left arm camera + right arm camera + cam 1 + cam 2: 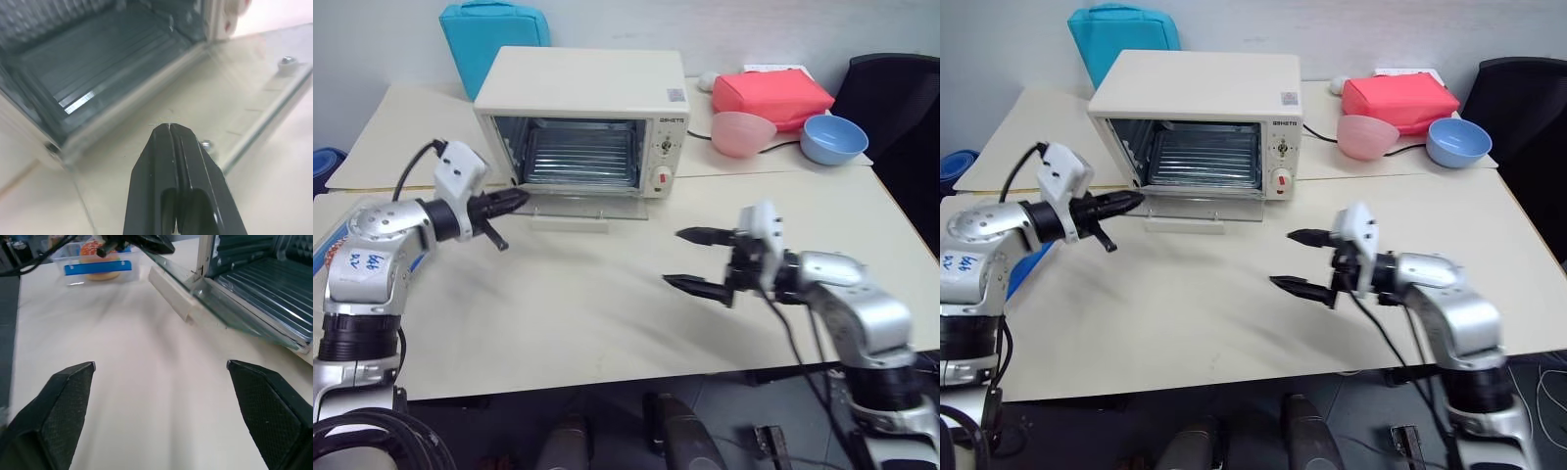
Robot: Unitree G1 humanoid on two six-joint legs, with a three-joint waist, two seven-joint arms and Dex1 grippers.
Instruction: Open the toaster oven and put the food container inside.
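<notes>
Presently the toaster oven [582, 113] stands at the back of the bench [607, 304] with its glass door [582, 206] only partly lowered, the cream bar handle [570, 224] lying at the door's front edge and the wire rack [579, 155] exposed. On that evidence the opening step is judged incomplete.

The left pincer [514, 200] has its two fingers pressed together with nothing between them; its tip sits at the left corner of the lowered door, just above the glass in the left wrist view. Whether it touches the door cannot be told.

The right pincer [690, 259] stands wide open over bare bench in front of the oven, empty, pointing toward the robot's left.

The food container [95, 262] appears in the right wrist view on the bench beyond the left arm, on the oven's left side, blue clip facing and orange bun visible through the wall. Neither pincer is near it.

Step in hand: lowering the oven door fully. The step after calls for a pincer to open, reach the container, grip across its walls, and carry it level over the open door onto the rack.
</notes>
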